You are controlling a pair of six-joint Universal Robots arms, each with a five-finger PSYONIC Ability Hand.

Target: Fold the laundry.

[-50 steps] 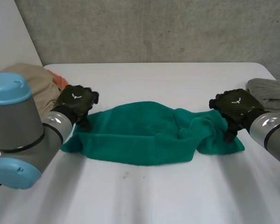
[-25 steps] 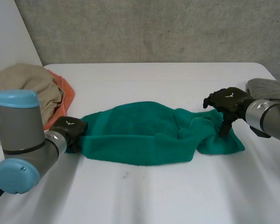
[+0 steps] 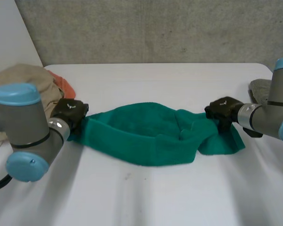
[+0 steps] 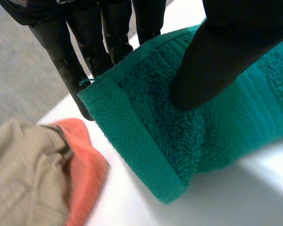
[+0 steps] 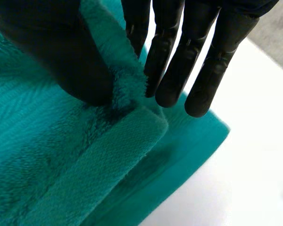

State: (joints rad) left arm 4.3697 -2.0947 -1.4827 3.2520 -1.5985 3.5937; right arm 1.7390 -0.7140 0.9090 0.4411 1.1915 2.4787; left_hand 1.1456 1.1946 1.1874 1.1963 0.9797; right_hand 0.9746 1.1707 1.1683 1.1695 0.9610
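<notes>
A green towel lies bunched in a long strip across the middle of the white table. My left hand is at its left end. In the left wrist view the thumb presses on top of the towel and the fingers sit behind the hem, pinching it. My right hand is at the towel's right end. There the thumb bears on the towel against the fingers, pinching a raised fold near the corner.
A pile of beige cloth with an orange piece lies at the table's left, close to my left hand; both show beside the towel's hem, beige cloth and orange piece. A grey cloth lies at the right edge.
Both hands have come down onto the towel's ends and closed on them, the left first, then the right. The towel's left end has risen slightly and pulled taut.
</notes>
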